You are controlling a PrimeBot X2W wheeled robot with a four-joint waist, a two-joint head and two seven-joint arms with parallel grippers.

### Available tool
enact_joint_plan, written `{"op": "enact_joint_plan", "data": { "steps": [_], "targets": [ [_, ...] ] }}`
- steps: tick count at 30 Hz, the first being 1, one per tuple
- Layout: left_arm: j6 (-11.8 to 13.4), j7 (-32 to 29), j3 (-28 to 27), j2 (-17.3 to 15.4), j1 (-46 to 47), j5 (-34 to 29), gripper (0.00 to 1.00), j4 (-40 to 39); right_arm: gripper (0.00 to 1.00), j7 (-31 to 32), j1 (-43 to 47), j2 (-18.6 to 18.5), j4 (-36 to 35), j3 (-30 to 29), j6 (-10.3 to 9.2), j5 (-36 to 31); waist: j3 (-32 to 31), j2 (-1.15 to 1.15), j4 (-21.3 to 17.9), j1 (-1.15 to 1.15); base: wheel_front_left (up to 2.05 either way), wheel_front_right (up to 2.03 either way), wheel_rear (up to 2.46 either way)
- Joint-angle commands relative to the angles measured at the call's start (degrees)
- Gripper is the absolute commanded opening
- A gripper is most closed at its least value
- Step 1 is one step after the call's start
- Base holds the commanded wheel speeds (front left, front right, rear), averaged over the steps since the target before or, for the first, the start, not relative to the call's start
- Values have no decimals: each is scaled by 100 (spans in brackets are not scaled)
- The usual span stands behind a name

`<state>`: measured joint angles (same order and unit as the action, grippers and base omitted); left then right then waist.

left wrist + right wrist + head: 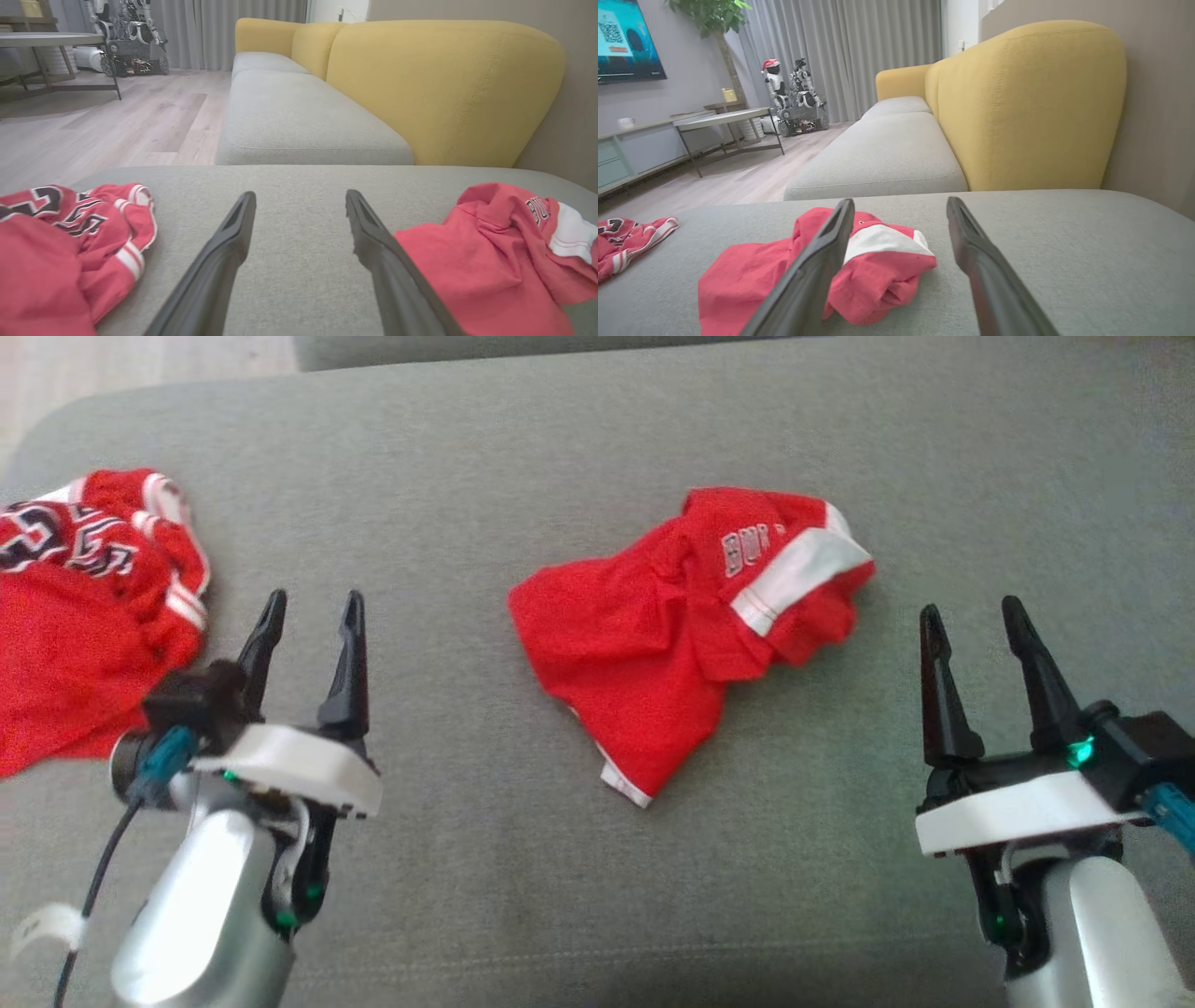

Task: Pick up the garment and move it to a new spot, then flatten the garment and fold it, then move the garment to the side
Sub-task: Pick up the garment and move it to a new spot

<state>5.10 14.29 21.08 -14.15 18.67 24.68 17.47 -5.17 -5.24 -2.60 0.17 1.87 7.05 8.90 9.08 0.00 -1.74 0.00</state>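
jersey (pixel 84 616) cut off at left edge; garment (pixel 653 644) txt partly folded under.

— What sits between the right gripper's (pixel 900 201) fingers?
— Nothing; they stand wide apart above the grey cushion (pixel 1064 242).
— And the red garment (pixel 752 275)?
— Crumpled at 7 o'clock with its white band on top, partly behind one finger. A second red piece (pixel 626 240) lies at 9 o'clock, well apart.
— Further back?
— A yellow sofa backrest (pixel 1027 107) at 2 o'clock, and another robot (pixel 794 98) by the curtains (pixel 878 37) at 11.
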Motion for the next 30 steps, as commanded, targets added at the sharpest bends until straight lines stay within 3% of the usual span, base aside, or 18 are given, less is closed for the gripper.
{"op": "enact_joint_plan", "data": {
  "steps": [1, 19, 30],
  "targets": [
    [30, 68, -263, -171, 83, -54, 100, -264, 100, 18, -87, -28, -155, 113, 44, -57, -102, 0, 126, 0, 0, 0, 0],
    [60, 70, -297, -188, -1163, -385, 100, -775, 100, 130, 392, -28, 220, 14, 44, -157, -841, 0, 174, 0, 0, 0, 0],
    [128, 56, -267, -252, -1435, -340, 100, -805, 100, 274, 668, -28, 156, -73, 44, -188, -1018, 0, 182, 0, 0, 0, 0]
  ]
}}
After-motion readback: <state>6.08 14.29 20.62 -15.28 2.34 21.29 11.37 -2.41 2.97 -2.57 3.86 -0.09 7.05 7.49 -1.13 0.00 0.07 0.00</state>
